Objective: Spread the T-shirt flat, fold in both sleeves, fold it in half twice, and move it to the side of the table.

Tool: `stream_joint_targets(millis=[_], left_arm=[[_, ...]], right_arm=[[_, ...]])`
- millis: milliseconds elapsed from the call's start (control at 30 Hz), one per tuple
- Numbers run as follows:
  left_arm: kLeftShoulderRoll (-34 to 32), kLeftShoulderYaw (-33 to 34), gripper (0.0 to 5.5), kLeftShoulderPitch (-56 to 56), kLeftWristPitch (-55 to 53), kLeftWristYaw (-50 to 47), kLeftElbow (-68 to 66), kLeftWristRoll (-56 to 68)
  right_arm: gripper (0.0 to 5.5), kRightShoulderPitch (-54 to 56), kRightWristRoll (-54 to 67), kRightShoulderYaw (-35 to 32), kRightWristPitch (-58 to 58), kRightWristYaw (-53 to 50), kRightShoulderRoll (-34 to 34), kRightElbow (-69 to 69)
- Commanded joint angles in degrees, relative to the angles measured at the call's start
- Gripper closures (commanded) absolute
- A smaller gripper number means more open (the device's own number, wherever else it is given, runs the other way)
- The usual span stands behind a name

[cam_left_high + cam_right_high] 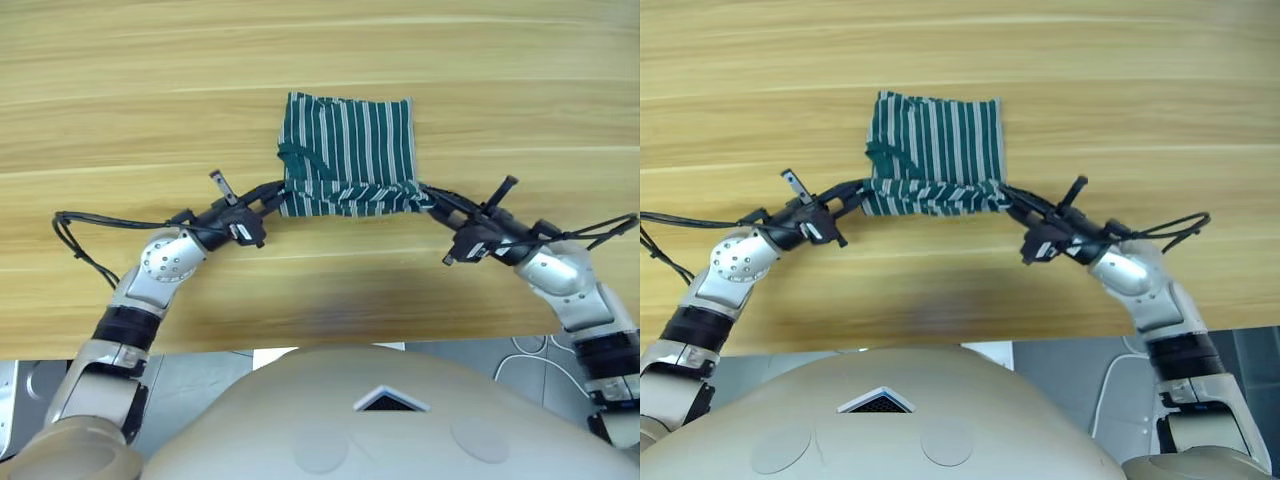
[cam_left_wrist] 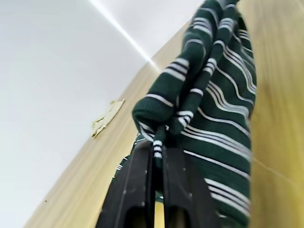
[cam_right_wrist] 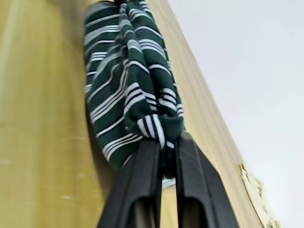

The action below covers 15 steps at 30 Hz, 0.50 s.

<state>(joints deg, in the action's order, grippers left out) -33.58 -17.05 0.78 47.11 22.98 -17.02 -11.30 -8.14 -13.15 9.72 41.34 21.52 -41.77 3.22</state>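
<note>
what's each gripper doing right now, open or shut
Left gripper: shut on the T-shirt, at its near edge.
Right gripper: shut on the T-shirt too.

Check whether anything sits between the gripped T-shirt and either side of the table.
Nothing visible does. The left gripper and right gripper are shut on the T-shirt's near corners, and no object shows on the table to either side.

T-shirts: you count one T-shirt [image 1: 348, 150], green with white stripes, folded, midway along the table and back from its near edge.
Grippers: you count two, the left gripper [image 1: 282, 190] and the right gripper [image 1: 425, 195], each clamped on one near corner of the T-shirt.
Fingers [image 2: 133, 190]: you count two on each gripper, four in all.
Tables: you count one wooden table [image 1: 120, 100].
</note>
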Motion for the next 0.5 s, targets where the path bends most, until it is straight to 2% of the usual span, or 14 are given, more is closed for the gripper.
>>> stream_joint_targets(millis=[33, 200, 500], left_arm=[[2.1, 1.1, 5.46, 8.1, -1.7, -2.1, -4.6, -4.4], [4.1, 0.4, 5.46, 17.0, -1.7, -4.3, -15.1, -8.6], [8.0, -1.4, 5.46, 23.7, -0.3, -10.1, -29.5, -13.8]], right_arm=[[5.32, 5.8, -1.3, -1.5, -2.1, -1.9, 2.5, 5.4], [5.32, 15.9, -4.0, -0.4, -3.2, -3.8, 6.5, 15.1], [5.32, 30.0, -10.6, 3.3, -4.2, -9.0, 13.0, 34.0]])
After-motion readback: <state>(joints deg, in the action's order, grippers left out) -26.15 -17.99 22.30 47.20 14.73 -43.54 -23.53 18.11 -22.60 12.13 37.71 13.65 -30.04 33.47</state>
